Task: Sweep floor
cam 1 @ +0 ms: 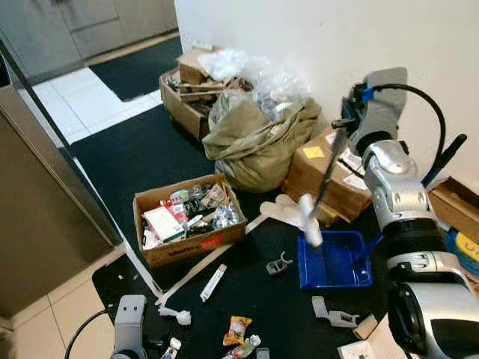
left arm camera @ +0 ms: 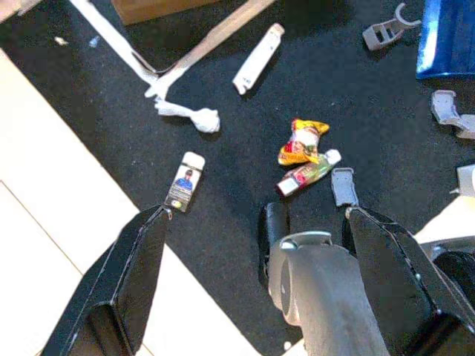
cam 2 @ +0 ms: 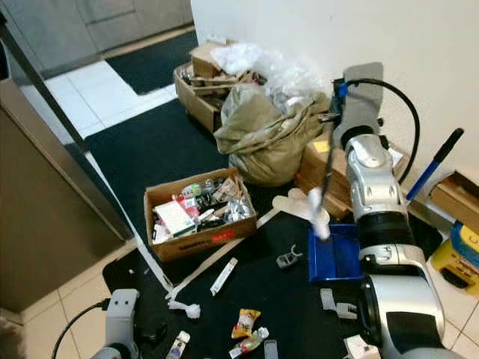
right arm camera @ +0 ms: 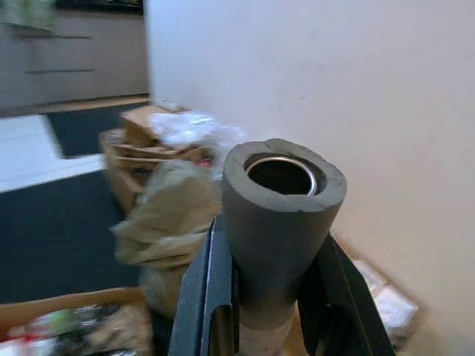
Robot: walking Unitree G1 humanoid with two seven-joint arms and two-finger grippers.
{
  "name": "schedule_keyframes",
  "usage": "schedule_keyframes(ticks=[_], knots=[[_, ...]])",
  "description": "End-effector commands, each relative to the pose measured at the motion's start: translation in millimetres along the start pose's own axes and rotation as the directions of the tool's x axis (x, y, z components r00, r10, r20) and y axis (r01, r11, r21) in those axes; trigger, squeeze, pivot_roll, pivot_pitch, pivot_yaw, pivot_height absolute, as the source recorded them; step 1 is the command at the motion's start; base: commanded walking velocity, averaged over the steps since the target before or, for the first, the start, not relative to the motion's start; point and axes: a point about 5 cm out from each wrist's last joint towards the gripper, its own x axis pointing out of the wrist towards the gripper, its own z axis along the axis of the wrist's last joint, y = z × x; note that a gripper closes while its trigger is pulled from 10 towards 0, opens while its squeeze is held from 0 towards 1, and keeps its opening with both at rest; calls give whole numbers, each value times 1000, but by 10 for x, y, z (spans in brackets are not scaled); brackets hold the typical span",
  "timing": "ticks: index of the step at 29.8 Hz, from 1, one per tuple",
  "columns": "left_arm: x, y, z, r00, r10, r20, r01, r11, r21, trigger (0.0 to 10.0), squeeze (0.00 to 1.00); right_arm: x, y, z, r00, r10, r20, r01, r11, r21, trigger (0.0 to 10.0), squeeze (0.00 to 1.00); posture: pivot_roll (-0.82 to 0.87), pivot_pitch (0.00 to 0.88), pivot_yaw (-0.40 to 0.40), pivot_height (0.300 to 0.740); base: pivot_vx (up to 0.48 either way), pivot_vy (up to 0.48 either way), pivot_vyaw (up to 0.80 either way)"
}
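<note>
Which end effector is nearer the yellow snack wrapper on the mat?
Left. The left end effector hovers open high above the yellow snack wrapper; the right end effector is raised, gripping a handle.

Even, soft indoor light fills the head views, with the plain white wall [cam 1: 299, 37] bright and almost shadowless. The black floor mat [cam 1: 150, 149] beside that wall stays dark yet keeps its detail, and the litter on it throws only faint, short shadows. Below the wall, the white brush head [cam 1: 310, 221] on its thin dark handle is smeared by motion. The crumpled clear plastic sheet [cam 1: 262, 75] against the wall glares pale and washed out. In the right wrist view the grey foam-wrapped handle end [right arm camera: 278, 215] is fairly sharp, while the wall and boxes behind it are soft and blurred. The left wrist view is bright and crisp.
</note>
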Motion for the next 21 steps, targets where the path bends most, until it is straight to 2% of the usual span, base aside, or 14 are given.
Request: schedule_keyframes(ticks=[1,2,5,6,7,10,14,16,17,18,20,21], knots=[[-39,91,-83,998,38,-50,-38,999,2,10000,0,-19,138,-62,994,93,-54,-91,995,31,10000,0,-87,60,39,740,0,0,0],[-39,91,-83,998,38,-50,-38,999,2,10000,0,-19,138,-62,994,93,-54,-91,995,31,10000,0,-87,60,39,740,0,0,0],[-49,106,-114,996,52,-68,-52,999,2,10000,0,-76,268,-248,975,172,-138,-164,984,66,10000,0,-85,55,39,740,0,0,0],[-56,111,-132,995,56,-77,-56,998,2,10000,0,-116,354,-345,963,211,-168,-194,974,114,10000,0,-84,49,39,740,0,0,0],[-56,111,-132,995,56,-77,-56,998,2,10000,0,-116,354,-345,963,211,-168,-194,974,114,10000,0,-84,49,39,740,0,0,0],[-71,130,-165,993,66,-93,-66,998,6,10000,0,-203,572,-531,943,268,-198,-227,951,208,10000,0,-82,50,33,740,0,0,0],[-74,135,-173,993,69,-97,-68,998,7,10000,0,-222,616,-572,943,267,-201,-225,952,207,10000,0,-82,50,33,740,0,0,0],[-84,147,-193,992,77,-105,-76,997,10,10000,0,-265,714,-647,943,265,-203,-216,947,236,10000,0,-75,52,27,740,0,0,0],[-84,147,-193,992,77,-105,-76,997,10,10000,0,-265,714,-647,943,265,-203,-216,947,236,10000,0,-75,52,27,740,0,0,0],[-92,153,-210,991,82,-110,-81,997,12,10000,0,-301,797,-686,938,286,-198,-233,938,256,10000,0,-67,51,24,740,0,0,0],[-92,153,-210,991,82,-110,-81,997,12,10000,0,-301,797,-686,938,286,-198,-233,938,256,10000,0,-67,51,24,740,0,0,0],[-100,156,-229,990,84,-116,-83,996,13,10000,0,-339,888,-713,930,317,-184,-259,924,281,10000,0,-59,52,18,740,0,0,0]])
